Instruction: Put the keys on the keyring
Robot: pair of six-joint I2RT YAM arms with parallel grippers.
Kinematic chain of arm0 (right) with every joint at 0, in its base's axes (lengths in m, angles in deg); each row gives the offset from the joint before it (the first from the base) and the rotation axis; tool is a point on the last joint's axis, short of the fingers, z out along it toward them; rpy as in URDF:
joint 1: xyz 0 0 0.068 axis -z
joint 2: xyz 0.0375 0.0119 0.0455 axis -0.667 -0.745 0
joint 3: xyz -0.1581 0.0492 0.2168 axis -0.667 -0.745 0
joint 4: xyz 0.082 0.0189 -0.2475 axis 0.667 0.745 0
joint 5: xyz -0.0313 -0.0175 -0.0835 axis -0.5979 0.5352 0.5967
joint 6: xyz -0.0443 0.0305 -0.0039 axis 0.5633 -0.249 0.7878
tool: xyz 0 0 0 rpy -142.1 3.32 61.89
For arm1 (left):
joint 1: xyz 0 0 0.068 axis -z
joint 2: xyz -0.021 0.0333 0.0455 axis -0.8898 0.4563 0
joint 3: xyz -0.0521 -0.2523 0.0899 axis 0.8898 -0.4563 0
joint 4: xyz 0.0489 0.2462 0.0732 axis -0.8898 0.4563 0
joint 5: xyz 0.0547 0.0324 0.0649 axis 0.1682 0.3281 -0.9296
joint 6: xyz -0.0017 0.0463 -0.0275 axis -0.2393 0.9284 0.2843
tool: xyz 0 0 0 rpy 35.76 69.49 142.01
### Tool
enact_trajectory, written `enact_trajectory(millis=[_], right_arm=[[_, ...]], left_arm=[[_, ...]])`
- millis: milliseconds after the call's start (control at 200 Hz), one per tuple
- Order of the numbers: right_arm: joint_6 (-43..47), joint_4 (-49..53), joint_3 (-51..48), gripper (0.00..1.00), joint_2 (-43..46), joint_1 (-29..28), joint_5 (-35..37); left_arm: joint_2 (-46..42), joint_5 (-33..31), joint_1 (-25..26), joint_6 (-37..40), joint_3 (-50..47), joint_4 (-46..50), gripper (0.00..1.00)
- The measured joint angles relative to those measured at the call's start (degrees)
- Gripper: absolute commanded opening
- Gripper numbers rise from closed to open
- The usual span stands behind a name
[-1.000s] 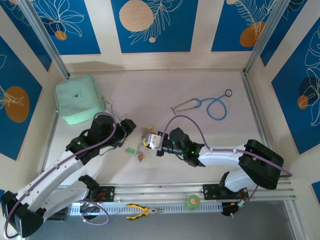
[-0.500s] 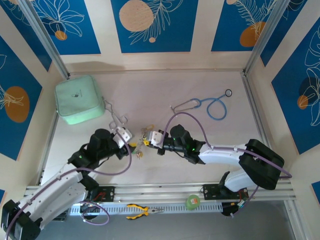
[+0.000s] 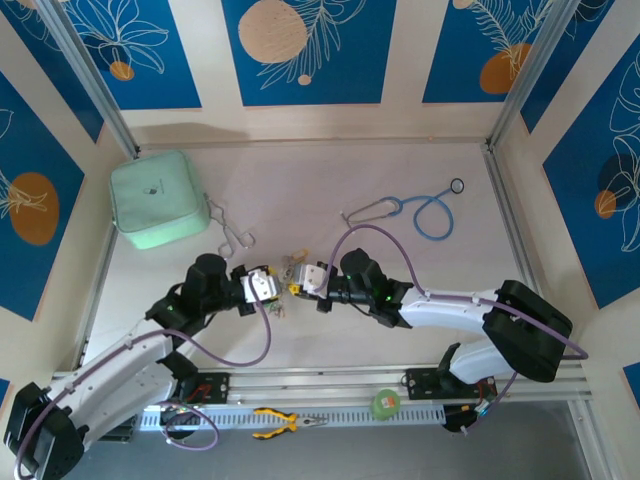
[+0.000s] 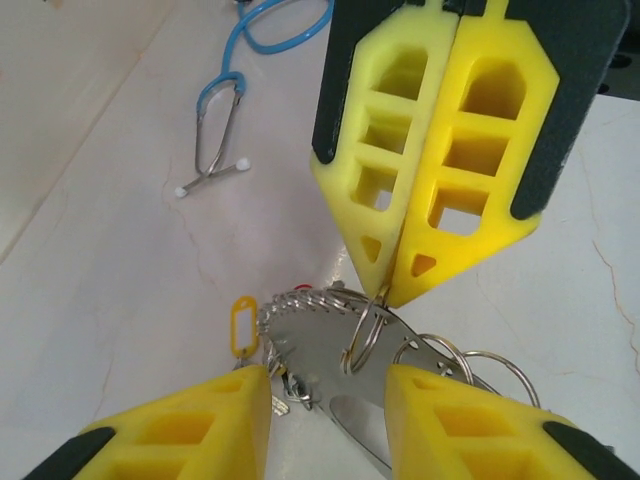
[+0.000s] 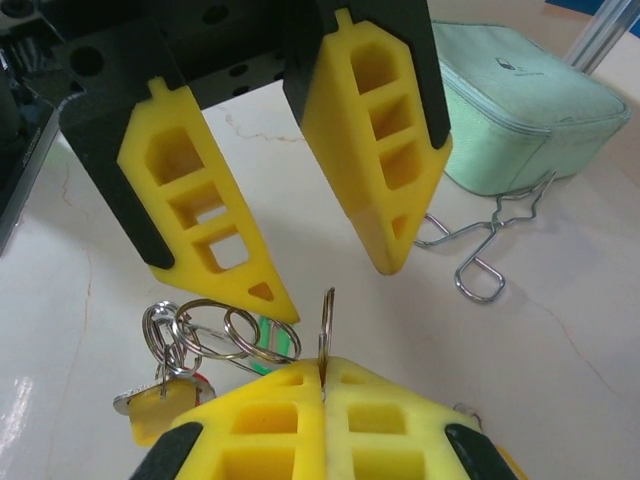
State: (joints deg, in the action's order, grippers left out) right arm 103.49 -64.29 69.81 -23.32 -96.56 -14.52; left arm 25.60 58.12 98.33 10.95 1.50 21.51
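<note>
The keys (image 3: 288, 268) hang bunched above mid-table between the two grippers, with a yellow tag (image 4: 243, 325) and a green tag (image 5: 281, 340) showing. A broad shiny metal piece (image 4: 320, 365) carries several split rings (image 5: 226, 335). I cannot pick out the keyring among this metal. My right gripper (image 5: 323, 375) is shut on one upright split ring (image 4: 364, 337); its tip (image 4: 392, 290) meets the bunch from the far side. My left gripper (image 4: 330, 415) stands open around the shiny piece, fingers (image 5: 215, 225) apart on either side of the held ring.
Metal forceps (image 3: 230, 232) lie beside a mint-green pouch (image 3: 158, 197) at the back left. A blue stethoscope (image 3: 425, 212) lies at the back right. Pliers (image 3: 283, 423) and a green tape roll (image 3: 385, 403) sit on the rail at the near edge.
My left gripper has swung right from near the forceps to the key bunch, its jaws narrowing. The right gripper has stayed shut on the ring, almost still.
</note>
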Motion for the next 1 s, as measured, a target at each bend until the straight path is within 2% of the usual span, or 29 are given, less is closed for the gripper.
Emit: enact_trajectory(millis=[250,385,575,720,830,1000], right_arm=[[1.1,1.0,0.2,0.0,0.2,0.0,-1.0],[1.4,1.4,0.2,0.0,0.3,0.1,-1.0],[1.6,1.7,0.2,0.0,0.4,0.4,-1.0],[1.8,1.8,0.3,0.0,0.4,0.4,-1.0],[2.5,2.6,0.7,0.16,0.4,0.3,-0.9],[3.5,4.4,1.6,0.19,0.4,-0.2,-0.5]], left_arm=[[1.8,2.6,0.0,2.0,0.1,-0.4,0.17],[2.3,3.5,0.0,2.2,0.2,-0.4,0.07],[2.3,3.8,0.0,2.8,0.2,-0.4,0.0],[2.3,3.8,0.0,3.2,0.2,-0.4,0.0],[2.3,3.9,0.0,3.2,0.2,-0.4,0.0],[2.2,3.9,0.0,3.2,0.2,-0.5,0.0]])
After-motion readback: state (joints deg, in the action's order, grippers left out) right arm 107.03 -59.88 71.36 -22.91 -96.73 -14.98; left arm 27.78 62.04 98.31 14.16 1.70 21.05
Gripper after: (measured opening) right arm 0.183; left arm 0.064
